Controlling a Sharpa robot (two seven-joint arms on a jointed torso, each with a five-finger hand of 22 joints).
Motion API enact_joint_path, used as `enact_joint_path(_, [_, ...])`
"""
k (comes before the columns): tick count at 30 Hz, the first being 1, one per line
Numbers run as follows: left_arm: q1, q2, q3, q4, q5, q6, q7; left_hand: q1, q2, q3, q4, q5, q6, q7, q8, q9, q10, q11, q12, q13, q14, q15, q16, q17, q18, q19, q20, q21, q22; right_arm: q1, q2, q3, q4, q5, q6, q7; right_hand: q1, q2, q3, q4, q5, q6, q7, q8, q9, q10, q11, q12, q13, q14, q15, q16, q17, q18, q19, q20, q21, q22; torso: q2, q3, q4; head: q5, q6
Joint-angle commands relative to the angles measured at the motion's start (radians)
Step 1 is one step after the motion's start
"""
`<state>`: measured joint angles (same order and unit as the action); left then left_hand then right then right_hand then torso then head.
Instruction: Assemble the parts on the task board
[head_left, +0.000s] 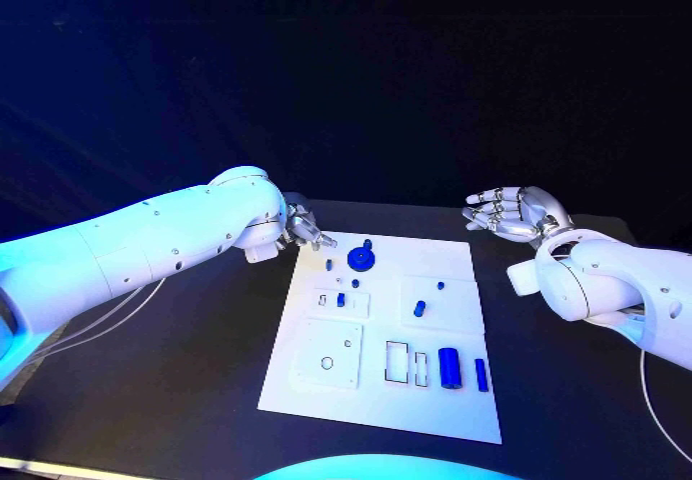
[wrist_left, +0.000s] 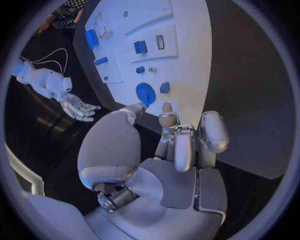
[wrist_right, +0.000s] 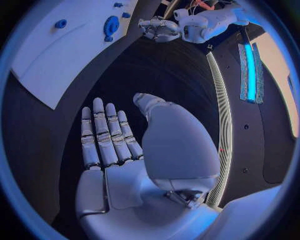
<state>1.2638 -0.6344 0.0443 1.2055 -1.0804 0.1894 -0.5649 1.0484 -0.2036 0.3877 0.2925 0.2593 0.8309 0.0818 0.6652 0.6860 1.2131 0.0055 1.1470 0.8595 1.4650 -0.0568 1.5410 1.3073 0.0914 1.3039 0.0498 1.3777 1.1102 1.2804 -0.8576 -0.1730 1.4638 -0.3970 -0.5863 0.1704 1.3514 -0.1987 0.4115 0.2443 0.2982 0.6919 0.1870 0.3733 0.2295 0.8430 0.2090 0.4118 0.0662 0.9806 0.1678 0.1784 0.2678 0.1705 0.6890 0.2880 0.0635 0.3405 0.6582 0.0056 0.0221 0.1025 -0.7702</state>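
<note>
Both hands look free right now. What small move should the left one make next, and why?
Probably ease the left hand a little down and inward over the round blue part. That hand hovers at the task board's far left corner holding nothing, and this part lies nearest its fingers. The right hand is open, off the board.

The left arm (head_left: 159, 245) is reached in from the left edge of the tabletop, with the left hand (head_left: 306, 230) held near the far left corner of the board, fingers (wrist_left: 181, 150) loosely curled and nothing gripped. The right arm (head_left: 620, 285) is bent at the right side, and the right hand (head_left: 512, 212) is held toward the far edge, fingers (wrist_right: 103, 135) straightened and empty.
</note>
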Motion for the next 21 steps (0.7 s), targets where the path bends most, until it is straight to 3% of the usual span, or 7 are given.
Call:
enact_joint_path(1, [0.002,0.016,-0.006,-0.025,0.008,0.047,0.019,0.012,-0.001,-0.009,0.0,0.004,-0.007,0.002,-0.004,-0.002,-0.006,0.005,-0.002,-0.001,0.081,0.007,-0.005,0.195,0.002,0.001,0.006,-0.002,0.0,0.0,0.001,0.0,0.003,-0.007,0.016,0.007,-0.006,-0.001,-0.006,-0.001,-0.001,0.001,0.088,-0.004,-0.002,0.0,0.003,-0.002,-0.001,0.004,0.001,-0.004,-0.001,0.009,-0.007,0.001,-0.002,-0.001,0.001,-0.0007,-0.0012,0.0,-0.001])
enact_joint_path(21, [0.001,0.096,-0.038,-0.15,0.029,0.082,0.051,0.005,0.007,-0.02,0.001,-0.001,-0.004,0.007,-0.016,-0.009,-0.013,0.01,-0.003,-0.004,0.08,0.012,-0.006,0.193,0.004,-0.005,0.011,-0.005,-0.006,0.0,0.008,0.0,0.005,-0.007,0.015,0.005,-0.006,-0.001,-0.006,-0.001,-0.001,0.001,0.088,-0.004,-0.002,0.0,0.003,-0.002,-0.001,0.004,0.001,-0.004,-0.001,0.009,-0.007,0.001,-0.002,-0.001,0.001,0.0015,-0.0023,-0.001,-0.007])
